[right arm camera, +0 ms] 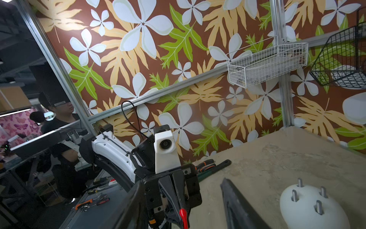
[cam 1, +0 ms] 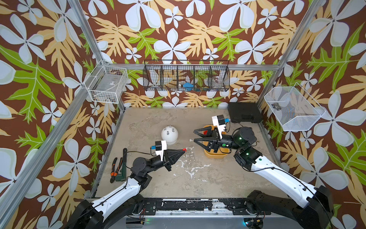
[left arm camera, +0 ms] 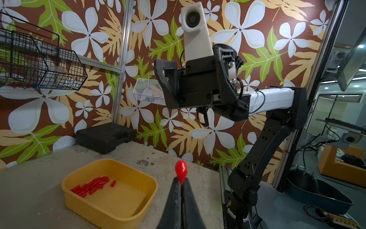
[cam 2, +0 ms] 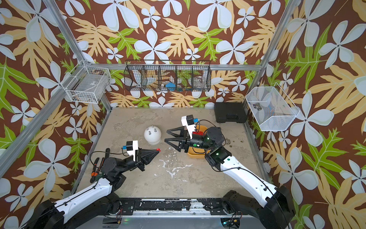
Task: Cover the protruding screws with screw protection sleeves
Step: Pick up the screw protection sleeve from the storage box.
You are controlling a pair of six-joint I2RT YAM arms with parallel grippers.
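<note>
Concrete-grey tabletop below, your left gripper [cam 1: 183,150] pinches one light, squashy red sleeve [cam 1: 184,149] by its end; right gripper [cam 1: 195,135] gapes empty.

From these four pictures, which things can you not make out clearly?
- Black mesh basket contents: too small in both top views, blurred behind the mesh.
- Red sleeves in the orange-yellow tray: mostly hidden in both top views by the right tool.
- White dome: cut off by the right wrist view's edge.

Four studs [right arm camera: 318,207]; one dome [cam 1: 169,135]; one tray [left arm camera: 111,208]; three baskets [cam 1: 186,78]; one case [cam 1: 244,112]
</note>
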